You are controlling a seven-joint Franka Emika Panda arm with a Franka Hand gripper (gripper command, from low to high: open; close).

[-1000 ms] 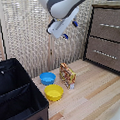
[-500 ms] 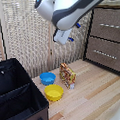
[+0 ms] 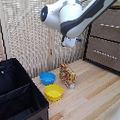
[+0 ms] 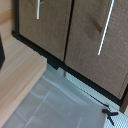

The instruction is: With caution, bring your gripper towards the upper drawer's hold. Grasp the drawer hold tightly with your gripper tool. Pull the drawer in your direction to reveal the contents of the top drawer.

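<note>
Two bowls sit on the wooden table top toward the front of the exterior view: yellow bowl (image 3: 54, 92) nearest, blue bowl (image 3: 47, 78) just behind it, w/ a patterned snack bag (image 3: 67, 75) upright just beside both. Black bin (image 3: 17, 98) fills the exterior view's lower left. Above, bulky white arm (image 3: 74, 15) hangs mid-air; gripper (image 3: 71, 42) small, white & blue below it, well apart from the dresser (image 3: 106, 41) — fingers are spread. Farther back, at the exterior view's right, upper drawer (image 3: 110, 26) w/ its drawer hold (image 3: 111, 26), a slim silver bar, untouched; lower drawer (image 3: 103, 53) beneath. Wrist view shows both brown fronts & silver bars, drawers appear closed.
</note>
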